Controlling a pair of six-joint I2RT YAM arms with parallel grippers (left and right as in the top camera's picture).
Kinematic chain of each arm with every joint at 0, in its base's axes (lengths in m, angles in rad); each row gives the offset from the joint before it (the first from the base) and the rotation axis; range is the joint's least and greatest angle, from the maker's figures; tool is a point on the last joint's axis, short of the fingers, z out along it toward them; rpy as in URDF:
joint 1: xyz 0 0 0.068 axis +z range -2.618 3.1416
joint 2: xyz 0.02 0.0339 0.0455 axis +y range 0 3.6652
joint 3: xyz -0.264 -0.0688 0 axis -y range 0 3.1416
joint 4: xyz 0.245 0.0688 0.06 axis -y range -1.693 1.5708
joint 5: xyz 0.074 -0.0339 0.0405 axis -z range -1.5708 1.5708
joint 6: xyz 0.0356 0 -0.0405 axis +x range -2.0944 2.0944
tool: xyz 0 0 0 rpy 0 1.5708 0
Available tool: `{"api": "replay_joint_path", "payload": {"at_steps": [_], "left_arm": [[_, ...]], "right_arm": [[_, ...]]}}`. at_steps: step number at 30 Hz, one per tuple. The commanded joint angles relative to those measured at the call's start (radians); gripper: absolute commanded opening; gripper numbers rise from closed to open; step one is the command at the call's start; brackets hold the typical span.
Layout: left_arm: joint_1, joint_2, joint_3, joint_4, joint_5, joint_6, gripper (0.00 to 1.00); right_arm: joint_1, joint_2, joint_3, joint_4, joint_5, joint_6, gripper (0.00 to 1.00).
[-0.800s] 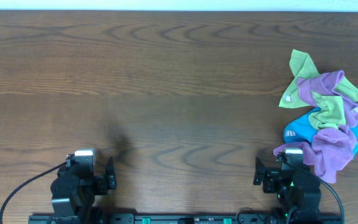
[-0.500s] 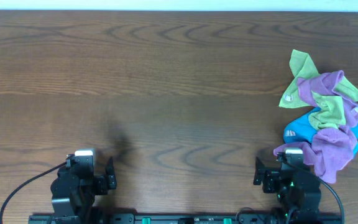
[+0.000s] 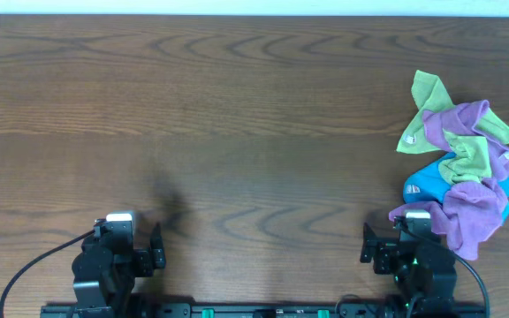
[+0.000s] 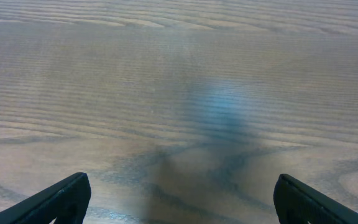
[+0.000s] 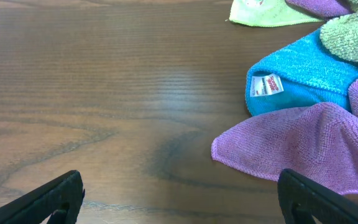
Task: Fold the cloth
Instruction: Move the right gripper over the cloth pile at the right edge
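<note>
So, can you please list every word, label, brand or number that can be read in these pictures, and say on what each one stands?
No text can be read with certainty.
White tag on the blue cloth: a few lines of red print, too small and blurred to read.
Smaller white tag on a lime-green cloth, overhead view: too small to show any print.
Nothing else shows writing.

I have the left arm (image 3: 104, 269) and right arm (image 3: 422, 265) folded back low, well apart. The left gripper (image 4: 182, 196) and right gripper (image 5: 179, 193) both stand with jaws spread wide, gripping nothing
</note>
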Motion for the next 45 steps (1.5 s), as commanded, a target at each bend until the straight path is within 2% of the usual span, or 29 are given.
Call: {"api": "replay_joint_path", "payload": {"at_steps": [1,23,29,33,39,45], "left_arm": [[-0.005,-0.007,-0.008,0.000,-0.007,0.006,0.95],[-0.005,-0.007,-0.008,0.000,-0.007,0.006,0.95],[-0.005,-0.007,-0.008,0.000,-0.007,0.006,0.95],[-0.005,-0.007,-0.008,0.000,-0.007,0.006,0.95],[-0.005,-0.007,-0.008,0.000,-0.007,0.006,0.95],[-0.005,-0.007,-0.008,0.000,-0.007,0.006,0.95]], "right_arm": [[-0.007,-0.011,-0.013,-0.002,-0.003,-0.012,0.99],[-0.007,-0.010,-0.013,-0.003,-0.004,0.007,0.99],[-0.008,0.014,0.028,0.045,-0.003,0.019,0.99],[-0.042,0.126,0.135,0.053,0.041,0.112,0.99],[-0.145,0.379,0.374,0.043,0.041,0.143,0.99],[-0.186,0.601,0.643,-0.059,0.108,0.219,0.99]]}}
